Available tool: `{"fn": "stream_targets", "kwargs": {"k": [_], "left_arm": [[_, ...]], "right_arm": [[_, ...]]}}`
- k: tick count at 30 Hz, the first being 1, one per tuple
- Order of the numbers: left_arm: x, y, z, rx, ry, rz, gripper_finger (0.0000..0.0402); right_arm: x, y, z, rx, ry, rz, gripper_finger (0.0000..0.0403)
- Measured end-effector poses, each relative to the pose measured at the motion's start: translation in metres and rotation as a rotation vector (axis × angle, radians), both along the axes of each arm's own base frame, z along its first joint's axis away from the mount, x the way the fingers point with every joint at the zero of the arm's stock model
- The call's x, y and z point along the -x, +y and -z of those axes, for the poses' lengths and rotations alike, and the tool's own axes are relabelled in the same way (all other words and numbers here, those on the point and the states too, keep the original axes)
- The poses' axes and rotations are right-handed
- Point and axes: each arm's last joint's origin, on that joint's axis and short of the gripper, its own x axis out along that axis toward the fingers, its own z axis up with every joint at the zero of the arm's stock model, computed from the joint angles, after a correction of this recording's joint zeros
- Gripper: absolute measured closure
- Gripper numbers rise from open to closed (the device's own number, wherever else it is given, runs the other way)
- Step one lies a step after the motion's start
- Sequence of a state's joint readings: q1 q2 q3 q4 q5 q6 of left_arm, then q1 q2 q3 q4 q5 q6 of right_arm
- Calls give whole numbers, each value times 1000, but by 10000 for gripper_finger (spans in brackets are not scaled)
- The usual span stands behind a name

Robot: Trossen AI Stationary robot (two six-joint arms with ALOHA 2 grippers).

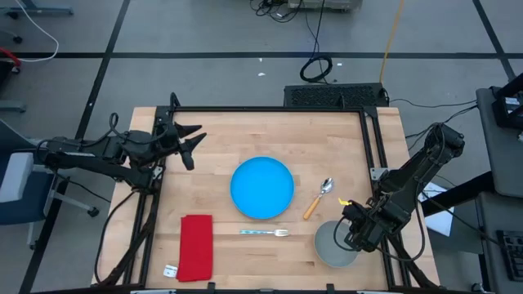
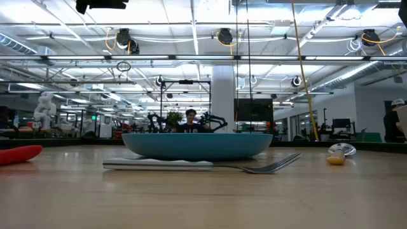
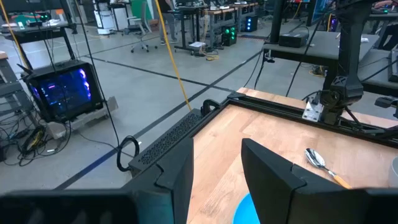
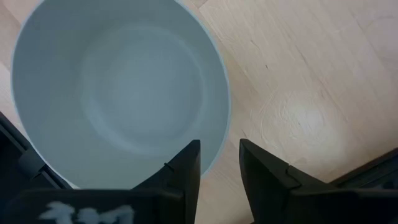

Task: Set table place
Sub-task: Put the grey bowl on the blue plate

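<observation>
The round blue plate lies in the middle of the table, and in the low view the blue plate stands behind the silver fork. From above, the fork lies just near of the plate. The orange-handled spoon lies to the plate's right. The grey bowl stands on the table near its right near corner. My right gripper hovers open over the bowl's rim, one finger above the inside and one outside it. My left gripper waits open over the table's far left part.
A folded red cloth lies near the left near corner, with a small white tag beside it. Black frame rails run along the table's edges, close to the bowl on the right. A person sits far behind the table.
</observation>
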State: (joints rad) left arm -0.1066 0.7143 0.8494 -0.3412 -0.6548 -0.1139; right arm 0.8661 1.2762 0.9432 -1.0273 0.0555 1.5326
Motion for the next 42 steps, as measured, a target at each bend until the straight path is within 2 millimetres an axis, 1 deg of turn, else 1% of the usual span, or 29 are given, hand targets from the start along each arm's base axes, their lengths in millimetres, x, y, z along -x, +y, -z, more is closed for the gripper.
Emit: {"fn": "stream_targets", "kwargs": {"k": [14, 22, 35, 42], "left_arm": [[0, 0, 0, 2, -1, 1, 261], [0, 0, 0, 2, 0, 1, 261], [-3, 0, 2, 2, 19, 5, 261], [-8, -1, 5, -1, 41, 10, 261]], "right_arm": [[-3, 3, 0, -30, -25, 2, 300], [-6, 7, 8, -7, -1, -7, 300], [-4, 5, 9, 23, 23, -21, 300], [-3, 4, 26, 0, 3, -28, 300]]}}
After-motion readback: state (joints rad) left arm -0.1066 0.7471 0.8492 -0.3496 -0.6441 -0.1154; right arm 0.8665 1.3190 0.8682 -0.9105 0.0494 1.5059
